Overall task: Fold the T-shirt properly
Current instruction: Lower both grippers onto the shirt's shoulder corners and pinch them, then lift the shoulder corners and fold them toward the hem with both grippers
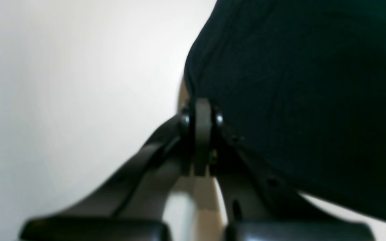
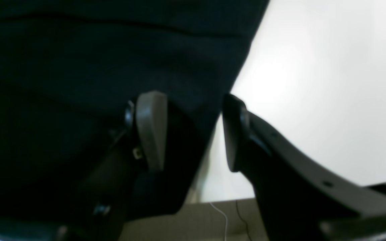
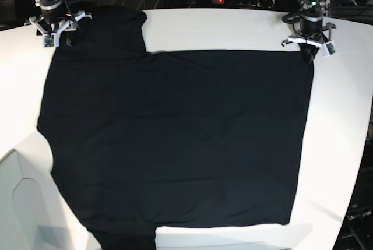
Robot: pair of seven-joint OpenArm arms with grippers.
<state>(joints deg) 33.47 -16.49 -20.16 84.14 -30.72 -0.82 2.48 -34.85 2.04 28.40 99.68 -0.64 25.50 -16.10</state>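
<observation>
left fingers pinch t-shirt corner | right fingers wide | sleeves point up-down

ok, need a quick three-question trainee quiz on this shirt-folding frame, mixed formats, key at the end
1. True or false: the large black soft-fabric T-shirt lies spread on the white table.
2. Which hand is shut on the T-shirt's edge? A) left hand B) right hand C) both
3. Fill in: in the right wrist view, the right hand's fingers stand ____, with the shirt's edge between them.

Key: 1 true; 2 A; 3 apart
</observation>
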